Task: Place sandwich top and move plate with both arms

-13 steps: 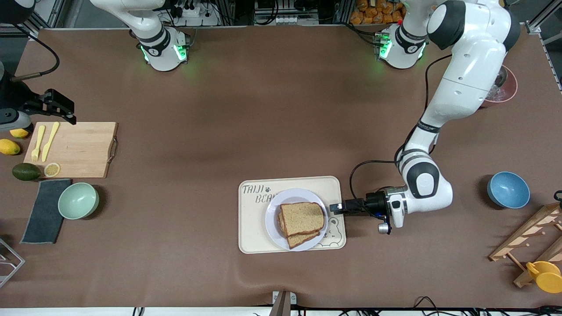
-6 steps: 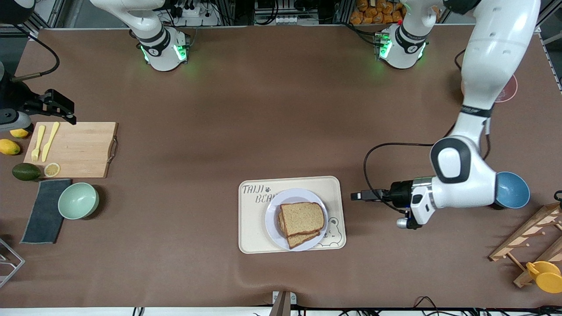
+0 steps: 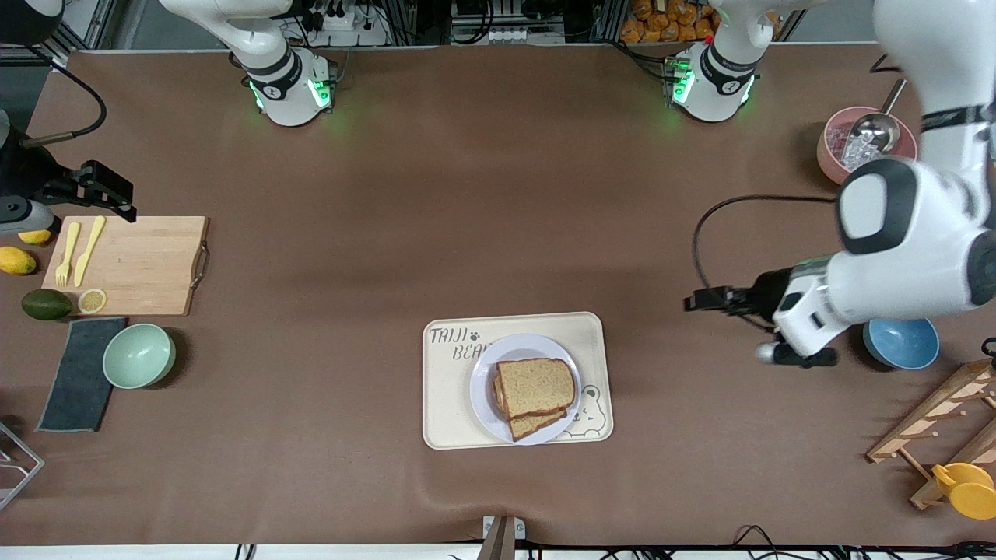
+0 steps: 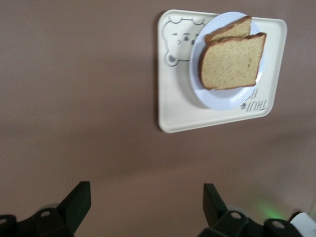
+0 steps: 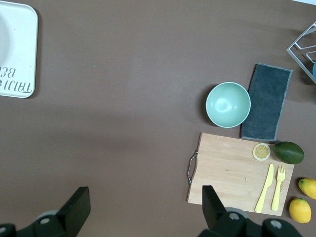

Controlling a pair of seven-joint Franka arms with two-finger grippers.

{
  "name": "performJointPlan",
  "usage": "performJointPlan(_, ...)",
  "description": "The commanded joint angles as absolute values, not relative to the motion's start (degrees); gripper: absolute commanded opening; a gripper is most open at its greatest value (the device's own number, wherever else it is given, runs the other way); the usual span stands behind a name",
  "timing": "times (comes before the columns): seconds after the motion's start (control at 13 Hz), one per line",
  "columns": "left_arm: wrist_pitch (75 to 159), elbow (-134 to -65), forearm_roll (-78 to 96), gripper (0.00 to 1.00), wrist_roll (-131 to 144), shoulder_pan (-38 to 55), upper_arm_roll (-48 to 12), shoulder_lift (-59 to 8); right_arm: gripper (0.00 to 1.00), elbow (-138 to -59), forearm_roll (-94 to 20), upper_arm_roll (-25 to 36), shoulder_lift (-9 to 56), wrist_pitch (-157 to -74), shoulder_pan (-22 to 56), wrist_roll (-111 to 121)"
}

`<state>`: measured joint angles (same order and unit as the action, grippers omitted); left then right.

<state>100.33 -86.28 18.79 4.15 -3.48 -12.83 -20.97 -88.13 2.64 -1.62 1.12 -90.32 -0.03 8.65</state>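
Nearby, blue bowl [image 3: 903, 344] sits under left arm [image 3: 903, 233].

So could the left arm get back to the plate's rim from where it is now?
Probably yes. The left gripper hangs open over bare table toward the left arm's end, nothing lies between it and the plate, whose rim shows beside the sandwich top.

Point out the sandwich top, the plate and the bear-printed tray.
sandwich top [image 3: 537, 386]: front view, middle of the upper bread slice.
plate [image 3: 484, 389]: front view, bare rim toward the right arm's end.
tray [image 3: 447, 404]: front view, bare cream surface beside the plate.
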Motion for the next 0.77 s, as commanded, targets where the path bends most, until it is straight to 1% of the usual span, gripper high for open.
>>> performJointPlan(0.0, 94.5, -86.49, 10.94, 1.0, 9.38, -4.13, -12.92, -13.65, 1.0, -88.95, 3.34, -1.58, 0.09, -90.09, 0.35, 6.86)
performJointPlan(0.15, 91.34, -86.48, 3.28, 1.0, 10.72, -4.04, -13.53, -9.16, 1.0, -88.95, 3.25, -1.58, 0.09, -89.47, 0.44, 5.19)
performJointPlan(0.31, 89.92, -85.52, 1.32, 1.0, 10.37, -4.39, -12.75, -6.6, 1.0, -88.86, 3.16, -1.67, 0.09, -89.39, 0.35, 5.19)
performJointPlan(0.54, 88.86, -84.38, 1.32, 1.0, 10.2, -6.33, -12.83, -5.98, 1.0, -88.95, 3.16, -1.58, 0.17, -89.38, 0.35, 5.19)
performJointPlan(0.69, 86.15, -83.41, -0.51, 1.0, 10.81, -7.73, -12.74, -5.45, 1.0, -88.86, 3.08, -1.58, 0.09, -89.21, 0.35, 5.19)
